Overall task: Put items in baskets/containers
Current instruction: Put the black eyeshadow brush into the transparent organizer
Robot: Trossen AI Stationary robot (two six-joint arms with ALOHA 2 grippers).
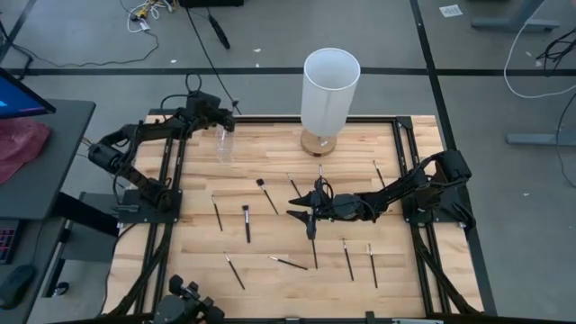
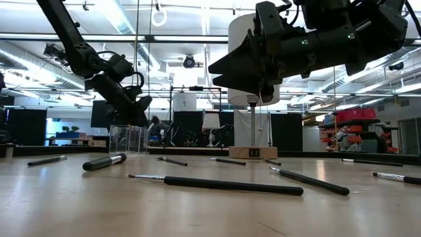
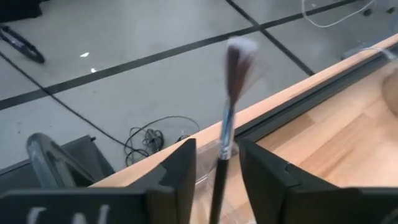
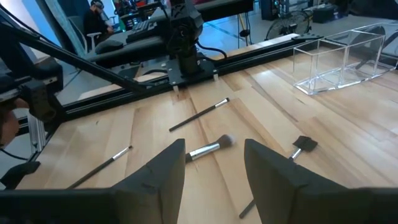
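Right gripper (image 1: pixel 310 219): hovers above mid-table, fingers apart and empty.
Nearest brush (image 1: pixel 315 252): lies on the table at about 6 o'clock from that gripper in the high view, long axis 12 to 6.
Other brushes: scattered flat, mostly nearer the right arm.
Left gripper (image 1: pixel 225 124): over the clear container (image 1: pixel 224 144) at the far-left edge; a brush (image 3: pixel 229 134) stands bristles-up between its parted fingers; whether they pinch it I cannot tell.
Table (image 1: pixel 270 283): pale wood planks, dark rails.
Beyond: white lamp (image 1: pixel 328 94), grey floor, cables.

Loose brushes (image 1: pixel 246 222) dot the table (image 1: pixel 193 270); a tall white lamp (image 1: pixel 328 90) blocks its far edge.
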